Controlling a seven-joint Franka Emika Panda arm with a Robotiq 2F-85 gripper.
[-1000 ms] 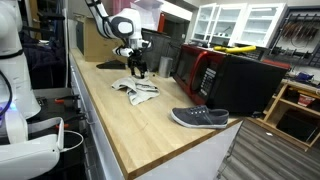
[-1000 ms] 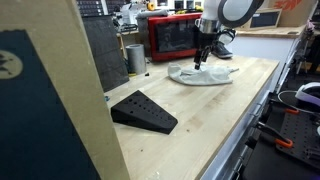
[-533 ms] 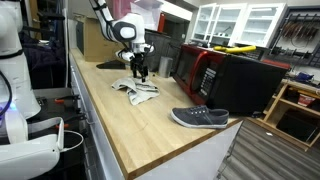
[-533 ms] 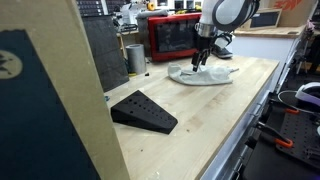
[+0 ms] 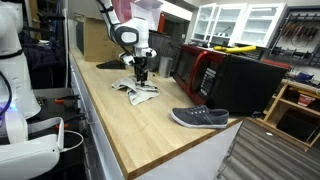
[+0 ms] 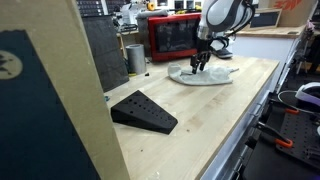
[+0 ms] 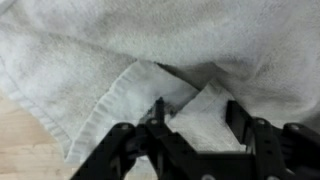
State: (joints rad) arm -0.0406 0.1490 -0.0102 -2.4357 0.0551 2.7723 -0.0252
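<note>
The jaws of the gripper (image 7: 195, 113) are spread apart; a raised fold of the towel (image 7: 90, 50), laid near the microwave (image 6: 172, 38), is seen between them.

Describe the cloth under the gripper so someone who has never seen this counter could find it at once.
Start at the long wooden counter and find the red microwave standing on it. Beside the microwave lies a crumpled white towel, right beneath the gripper. It is the only pale, rumpled thing there; the grey shoe and black wedge are both dark.
</note>
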